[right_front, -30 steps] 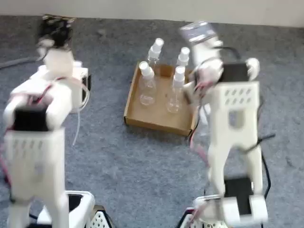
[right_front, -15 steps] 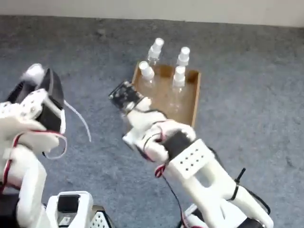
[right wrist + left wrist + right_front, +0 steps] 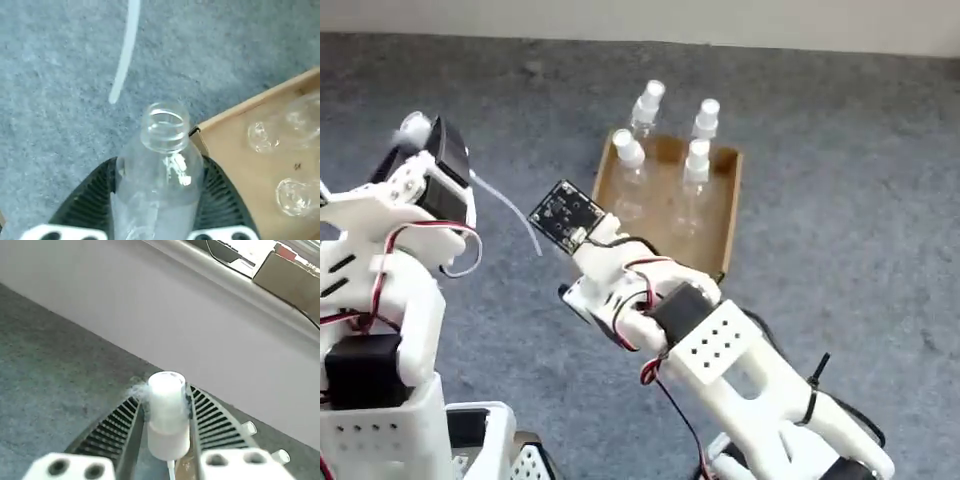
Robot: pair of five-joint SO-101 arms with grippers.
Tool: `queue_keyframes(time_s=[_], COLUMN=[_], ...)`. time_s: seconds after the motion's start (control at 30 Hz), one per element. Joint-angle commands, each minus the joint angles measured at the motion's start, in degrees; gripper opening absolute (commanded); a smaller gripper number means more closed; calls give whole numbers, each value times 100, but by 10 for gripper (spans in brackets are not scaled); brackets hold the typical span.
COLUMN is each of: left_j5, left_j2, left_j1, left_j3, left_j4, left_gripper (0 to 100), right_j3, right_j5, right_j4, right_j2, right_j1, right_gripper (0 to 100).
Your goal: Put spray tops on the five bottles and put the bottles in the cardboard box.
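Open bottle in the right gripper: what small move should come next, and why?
Probably shift the left gripper so the tube of the spray top comes over the bottle in the right gripper: its mouth is open, and the tube end hangs off to one side.

Grey cloth tabletop [image 3: 840, 300]: rough, fibrous, matt. Brown cardboard box [image 3: 732, 215] at 12 o'clock: plain paperboard, matt. Clear plastic bottle [image 3: 160, 170] in the right jaws: smooth, glossy, bright highlights. White plastic spray top [image 3: 168, 415] in the left jaws: smooth, satin. Its thin dip tube [image 3: 127, 45]: translucent plastic. Jaws: black ribbed plastic, matt. Arm shells [image 3: 380, 290]: smooth white plastic.
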State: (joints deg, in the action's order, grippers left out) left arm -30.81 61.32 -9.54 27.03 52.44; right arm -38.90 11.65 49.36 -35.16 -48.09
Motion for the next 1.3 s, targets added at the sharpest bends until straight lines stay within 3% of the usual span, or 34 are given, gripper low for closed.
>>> queue_keyframes(time_s=[0.0, 0.53, 0.73, 0.87, 1.17, 1.27], left_j5=[-53, -35, -26, 308, 396, 615], left_j2=[31, 22, 180, 400, 1156, 1323], left_j1=[180, 620, 637, 1095, 1367, 1402], left_j3=[-4, 497, 541, 980, 1974, 2114], left_j4=[-290, -967, -176, 141, 132, 114], left_gripper=[3, 3, 3, 3, 3, 3], right_j3=[13, 13, 31, 40, 22, -136], right_j5=[-202, -229, -237, -237, -237, -589], right_j4=[-136, -136, -136, -136, -171, -743], right_j2=[-277, -277, -277, -277, -286, -409], right_j1=[-48, -312, -295, -295, -4, 119], right_gripper=[5, 5, 5, 5, 5, 5])
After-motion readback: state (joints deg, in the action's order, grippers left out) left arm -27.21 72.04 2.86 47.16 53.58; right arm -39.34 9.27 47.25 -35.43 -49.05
